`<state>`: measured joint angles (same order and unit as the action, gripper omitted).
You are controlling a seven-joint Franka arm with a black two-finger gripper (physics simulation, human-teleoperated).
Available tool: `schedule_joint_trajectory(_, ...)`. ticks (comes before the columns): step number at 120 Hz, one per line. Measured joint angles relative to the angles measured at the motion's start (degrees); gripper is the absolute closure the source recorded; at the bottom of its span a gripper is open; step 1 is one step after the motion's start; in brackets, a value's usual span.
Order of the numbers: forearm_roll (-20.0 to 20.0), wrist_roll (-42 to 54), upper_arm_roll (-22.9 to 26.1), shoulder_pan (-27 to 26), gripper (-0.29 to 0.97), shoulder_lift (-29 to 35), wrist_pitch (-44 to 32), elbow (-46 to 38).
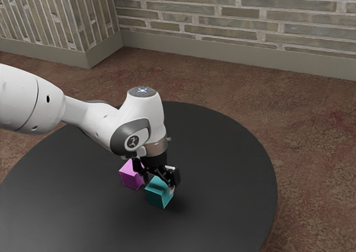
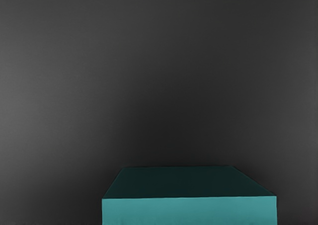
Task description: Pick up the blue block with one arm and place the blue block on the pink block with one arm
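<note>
The blue block [image 1: 158,195], teal in colour, rests on the round black table [image 1: 233,168] near its middle. The pink block [image 1: 131,175] stands just beside it, toward the exterior view's left and a little farther back. My gripper [image 1: 163,181] is lowered right onto the top of the blue block, with the white arm reaching in from the exterior view's left. In the wrist view the blue block [image 2: 189,205] lies directly under my hand, with bare dark table [image 2: 159,76] beyond it.
The black table has free surface on all sides of the two blocks. Around it is reddish-brown floor [image 1: 311,124], with a brick wall [image 1: 233,13] at the back.
</note>
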<state>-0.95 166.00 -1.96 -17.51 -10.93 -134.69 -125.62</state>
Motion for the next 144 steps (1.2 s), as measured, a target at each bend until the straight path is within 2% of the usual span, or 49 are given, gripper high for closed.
schedule_joint_trajectory(111,2.5,0.0,-0.1,0.5,0.00,-2.8,-1.0,0.6)
schedule_joint_trajectory(144,2.5,0.0,-0.1,0.5,0.00,-4.1,-3.5,0.7)
